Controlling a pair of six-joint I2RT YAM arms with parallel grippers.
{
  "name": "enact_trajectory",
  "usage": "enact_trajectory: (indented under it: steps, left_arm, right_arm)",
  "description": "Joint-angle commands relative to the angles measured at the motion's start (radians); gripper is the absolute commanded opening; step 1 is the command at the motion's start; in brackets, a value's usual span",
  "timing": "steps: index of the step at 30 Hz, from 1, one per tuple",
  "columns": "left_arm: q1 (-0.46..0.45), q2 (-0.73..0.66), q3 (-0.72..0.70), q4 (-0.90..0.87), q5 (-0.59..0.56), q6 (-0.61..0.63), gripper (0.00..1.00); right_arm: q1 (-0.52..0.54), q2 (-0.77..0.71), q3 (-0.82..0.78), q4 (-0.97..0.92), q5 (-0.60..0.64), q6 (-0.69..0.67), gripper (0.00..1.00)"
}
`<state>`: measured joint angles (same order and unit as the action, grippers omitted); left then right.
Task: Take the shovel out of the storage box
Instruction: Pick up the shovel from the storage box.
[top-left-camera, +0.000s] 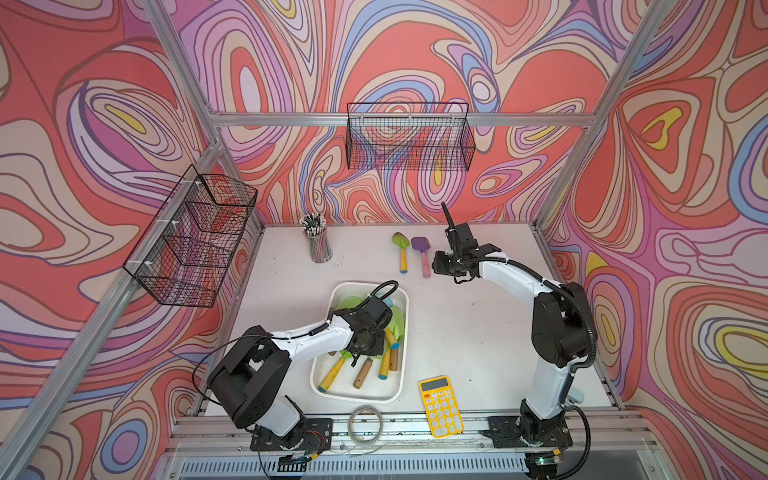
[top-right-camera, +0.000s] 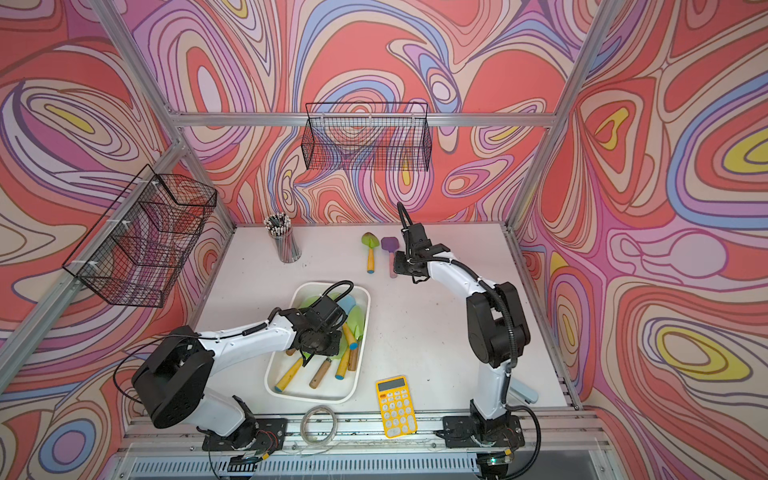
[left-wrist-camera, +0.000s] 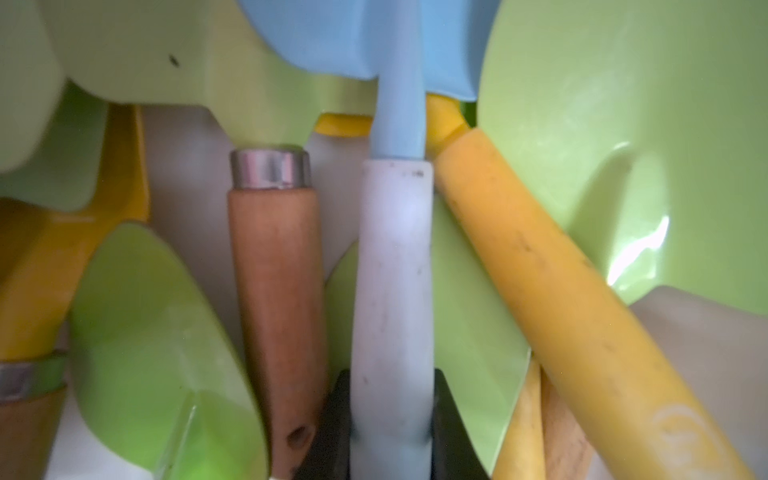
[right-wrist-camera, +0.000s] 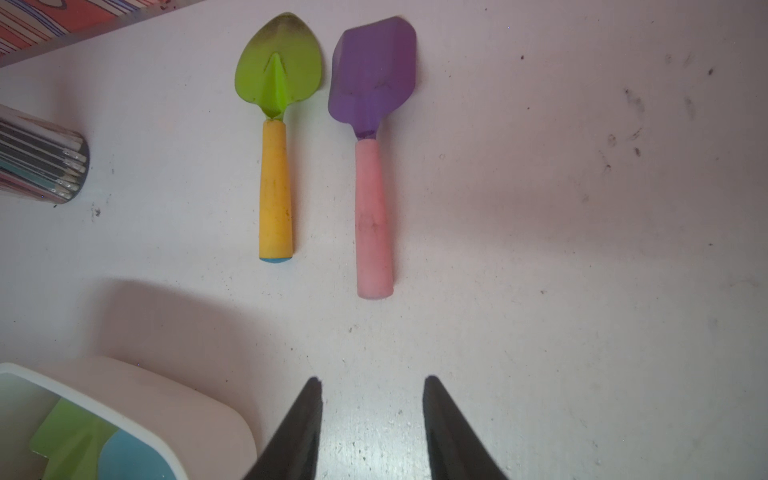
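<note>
The white storage box (top-left-camera: 404, 345) (top-right-camera: 362, 345) sits at the front middle of the table, holding several small shovels with green blades and yellow or wooden handles. My left gripper (top-left-camera: 368, 338) (top-right-camera: 316, 336) reaches down into it. In the left wrist view, the left gripper (left-wrist-camera: 391, 376) is shut on the white handle (left-wrist-camera: 392, 270) of a blue-bladed shovel (top-left-camera: 386, 300). My right gripper (right-wrist-camera: 372, 382) (top-left-camera: 442, 266) hangs open and holds nothing, above the bare table behind the box. Its fingertips point toward two shovels lying on the table.
A green shovel with a yellow handle (right-wrist-camera: 274, 187) and a purple one with a pink handle (right-wrist-camera: 374, 216) lie side by side at the back. A pencil cup (top-left-camera: 319, 245), a yellow calculator (top-left-camera: 440, 405) and a wire coil (top-left-camera: 365, 424) are also here. Black wire baskets (top-left-camera: 195, 237) (top-left-camera: 409, 137) hang on the walls.
</note>
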<state>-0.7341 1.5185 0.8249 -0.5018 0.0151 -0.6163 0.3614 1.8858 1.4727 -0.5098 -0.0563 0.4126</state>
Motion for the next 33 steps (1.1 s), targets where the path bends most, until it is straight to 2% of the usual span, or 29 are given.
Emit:
enact_trajectory:
  steps: [1,5,8,14,19,23,26,30,33]
  left_arm:
    - [-0.001,-0.07,0.023,-0.068,-0.043,0.006,0.09]
    - [0.024,-0.145,0.041,-0.102,-0.021,0.016,0.01]
    - [0.061,-0.202,0.042,-0.107,0.027,0.027,0.0]
    - [0.159,-0.313,0.008,-0.025,0.206,0.03,0.0]
    - [0.198,-0.347,0.02,0.01,0.3,0.036,0.0]
    - [0.214,-0.382,-0.013,0.152,0.437,-0.006,0.0]
    - [0.236,-0.408,-0.062,0.333,0.549,-0.084,0.0]
    - [0.265,-0.426,-0.112,0.519,0.641,-0.182,0.0]
    - [0.277,-0.429,-0.136,0.631,0.684,-0.242,0.0]
  right_arm:
    - [-0.001,-0.045,-0.015,0.006,-0.005,0.003,0.42]
    - [0.006,-0.064,-0.024,0.011,-0.025,0.01,0.42]
    - [0.014,-0.086,-0.043,0.03,-0.065,0.015,0.42]
    - [0.022,-0.159,-0.11,0.124,-0.23,0.038,0.42]
    - [0.031,-0.202,-0.155,0.209,-0.377,0.063,0.43]
    - [0.041,-0.23,-0.208,0.339,-0.556,0.105,0.44]
    - [0.057,-0.247,-0.23,0.419,-0.655,0.124,0.46]
    - [0.058,-0.256,-0.314,0.669,-0.813,0.278,0.47]
    - [0.058,-0.264,-0.369,0.847,-0.871,0.376,0.48]
